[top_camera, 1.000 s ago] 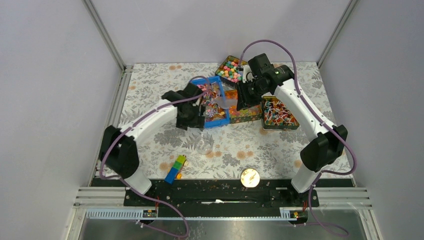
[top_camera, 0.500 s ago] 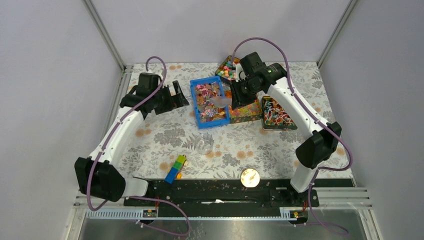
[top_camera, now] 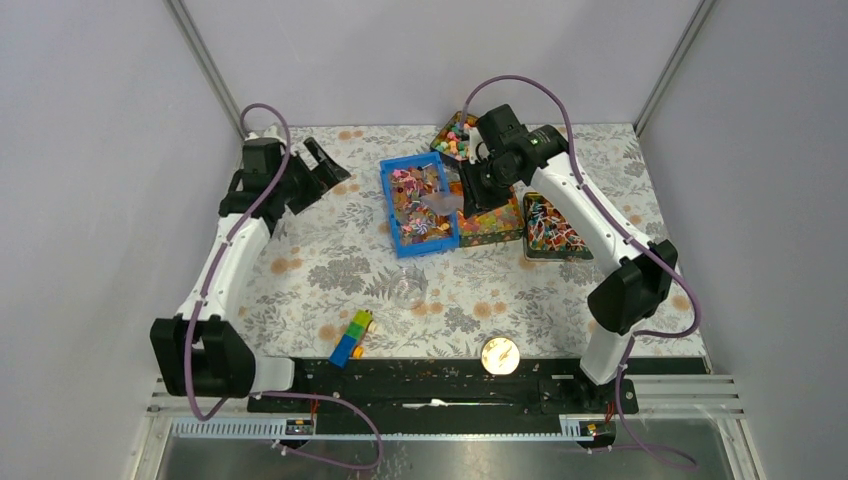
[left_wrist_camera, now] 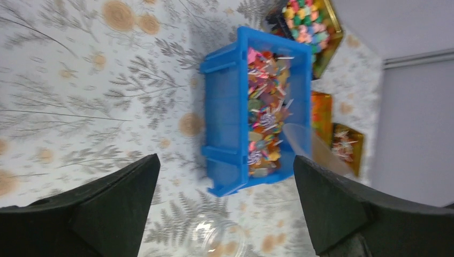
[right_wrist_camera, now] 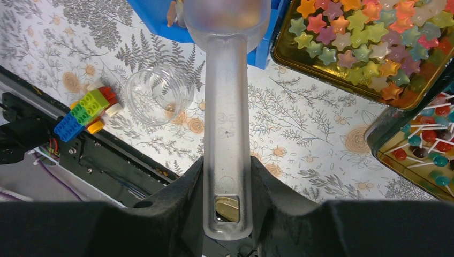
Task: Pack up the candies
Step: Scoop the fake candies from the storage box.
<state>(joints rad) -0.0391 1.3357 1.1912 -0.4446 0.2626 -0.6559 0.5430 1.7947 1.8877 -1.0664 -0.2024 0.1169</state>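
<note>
Grey walls close in a tabletop point(top_camera: 300, 270) that is covered with a cloth printed with grey ferns and orange flowers. Near the far middle of it stands a blue bin point(top_camera: 390, 212), and the candies point(top_camera: 420, 195) lie inside it, a mixed heap of pink, red, white and brownish wrappers.

Right of the bin, touching or almost touching it, is a tin of star-shaped sweets point(right_wrist_camera: 369, 43). Further right stands a tin of lollipops point(top_camera: 555, 230), and behind the bin a tin of round coloured balls point(top_camera: 455, 135).

The right hand point(top_camera: 478, 190) is above the star tin, and its two fingers are pressed together on the handle of a translucent scoop point(right_wrist_camera: 226, 107). The scoop reaches to the left, and its bowl is over the right edge of the blue bin. Whether any candy lies in the bowl, I cannot tell.

The left hand point(top_camera: 322, 172) is at the far left of the tabletop, well apart from the bin. Its fingers stand wide apart and nothing is between them. In its wrist view the bin shows between the two dark fingertips, but far beyond them.

Nearer to the arm bases a small clear jar point(top_camera: 408, 288) stands upright and open on the cloth. A stack of toy blocks point(top_camera: 351, 337) in blue, green and yellow lies near the front edge, and a round pale-gold disc point(top_camera: 499, 354) is to the right of them.
</note>
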